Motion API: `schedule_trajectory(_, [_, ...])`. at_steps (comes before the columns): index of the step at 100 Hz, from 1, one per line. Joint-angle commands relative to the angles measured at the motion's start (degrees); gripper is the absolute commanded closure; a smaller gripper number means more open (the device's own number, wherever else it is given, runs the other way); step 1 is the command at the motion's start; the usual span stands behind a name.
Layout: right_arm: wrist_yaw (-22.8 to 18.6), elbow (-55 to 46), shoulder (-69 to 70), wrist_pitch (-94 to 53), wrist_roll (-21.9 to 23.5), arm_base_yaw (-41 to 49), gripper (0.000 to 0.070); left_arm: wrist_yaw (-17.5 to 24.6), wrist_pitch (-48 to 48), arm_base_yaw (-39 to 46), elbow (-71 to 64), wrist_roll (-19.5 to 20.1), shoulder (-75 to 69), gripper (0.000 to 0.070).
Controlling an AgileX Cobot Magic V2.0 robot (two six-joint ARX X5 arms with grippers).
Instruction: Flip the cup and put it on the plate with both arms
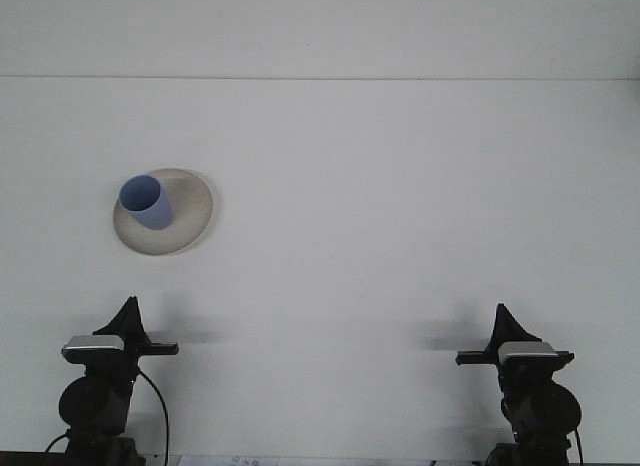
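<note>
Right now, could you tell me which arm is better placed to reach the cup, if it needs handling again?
Probably the left. The blue cup sits upright on the plate at the table's left, directly ahead of the left end effector; the right end effector is far across the table.

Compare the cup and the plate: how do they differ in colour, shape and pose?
The cup is blue; the plate is off-white. The cup is tall and narrow, the plate wide and shallow. The cup stands mouth-up on the plate, while the plate lies flat on the table. Both are round.
</note>
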Motion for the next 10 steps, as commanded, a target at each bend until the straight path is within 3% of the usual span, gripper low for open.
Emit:
schedule_trajectory(1, [0.0,-0.1,-0.1,0.8,0.6,0.0,0.0693,-0.2,0.8,0.0,-1.1,0.1,-0.1,0.0685])
schedule_trajectory(10, [0.0,-0.1,-0.1,0.8,0.6,0.0,0.0693,-0.3,0.9,0.0,-1.1,0.1,-0.1,0.0685])
